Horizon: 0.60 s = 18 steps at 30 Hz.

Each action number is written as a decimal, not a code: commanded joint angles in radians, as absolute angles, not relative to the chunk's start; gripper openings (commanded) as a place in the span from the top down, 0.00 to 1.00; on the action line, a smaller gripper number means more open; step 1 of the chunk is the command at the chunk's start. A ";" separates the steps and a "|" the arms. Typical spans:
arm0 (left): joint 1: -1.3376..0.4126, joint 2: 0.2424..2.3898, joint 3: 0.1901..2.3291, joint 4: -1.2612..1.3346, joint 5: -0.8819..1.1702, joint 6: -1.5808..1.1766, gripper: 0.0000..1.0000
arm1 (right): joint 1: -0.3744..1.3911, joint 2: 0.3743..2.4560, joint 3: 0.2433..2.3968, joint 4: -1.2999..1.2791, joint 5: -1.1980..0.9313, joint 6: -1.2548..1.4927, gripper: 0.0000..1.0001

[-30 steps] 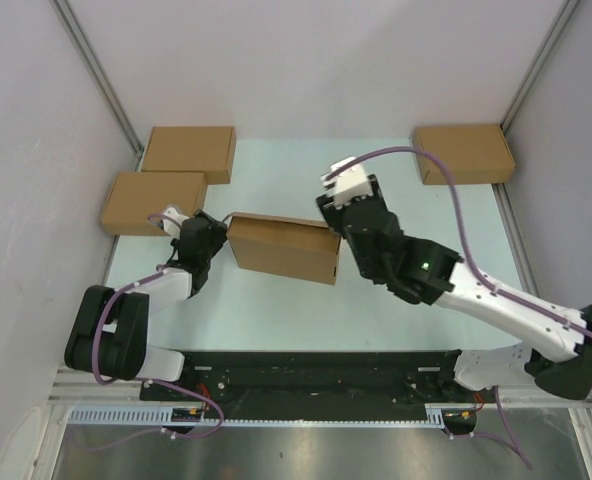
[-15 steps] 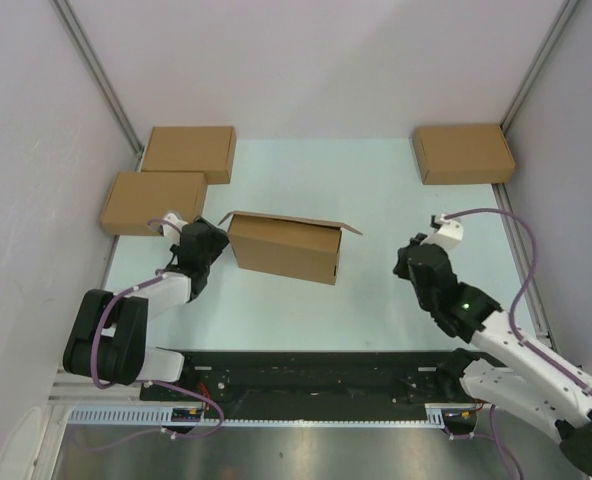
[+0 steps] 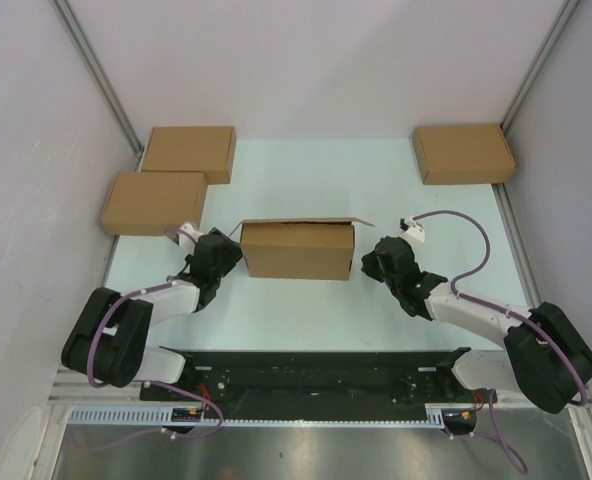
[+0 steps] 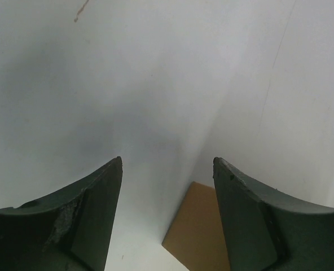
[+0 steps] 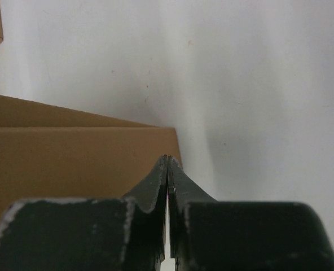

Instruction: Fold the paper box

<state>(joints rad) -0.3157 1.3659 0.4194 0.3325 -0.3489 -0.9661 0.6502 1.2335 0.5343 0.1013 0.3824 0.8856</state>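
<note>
In the middle of the overhead frame, on one pale green table [image 3: 296,180] walled by white panels, we count two white-and-black arms, one reaching in from the lower left and one from the lower right, each trailing a purple cable. Between them sits the single paper box [image 3: 298,252], standing as a brown rectangular shell with a thin top flap lifted slightly at its right end. Three compact brown boxes lie well apart from it: two overlapping at the upper left [image 3: 188,153] [image 3: 154,202] and one at the upper right [image 3: 463,153]. The left gripper [image 3: 228,250] is just beside the box's left end; its wrist view shows the fingers spread wide with a brown cardboard corner between them [image 4: 167,164]. The right gripper [image 3: 369,262] is just beside the right end, fingers pressed together on nothing [image 5: 167,169]; we cannot tell whether they touch the cardboard.
</note>
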 commanded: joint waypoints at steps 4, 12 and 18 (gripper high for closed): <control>-0.331 1.335 0.399 0.342 -0.388 -1.003 0.29 | 0.630 1.237 0.528 0.216 0.357 0.934 1.00; -0.281 1.177 0.466 0.109 -0.534 -0.940 0.25 | 0.626 0.875 0.567 -0.067 0.500 0.599 1.00; -0.233 1.100 0.517 -0.072 -0.571 -0.917 0.23 | 0.664 0.756 0.629 -0.149 0.529 0.261 0.39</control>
